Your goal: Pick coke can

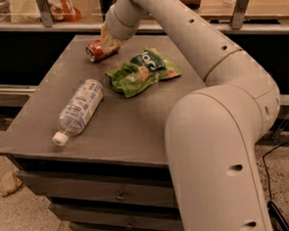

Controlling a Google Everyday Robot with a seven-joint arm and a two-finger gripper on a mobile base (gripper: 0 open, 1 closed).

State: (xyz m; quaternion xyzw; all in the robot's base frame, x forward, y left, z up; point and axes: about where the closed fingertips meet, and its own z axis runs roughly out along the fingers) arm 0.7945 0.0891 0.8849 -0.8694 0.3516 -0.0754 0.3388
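The coke can lies on its side at the back of the grey table, silver top facing left. My gripper comes down from the right and sits over the can's right end, touching or nearly touching it. The gripper hides that end of the can. The can rests on the table surface.
A green snack bag lies just right of the can. A clear water bottle with a white cap lies front left. My arm's large white links cover the table's right side. A counter with metal posts runs behind. Drawers sit below.
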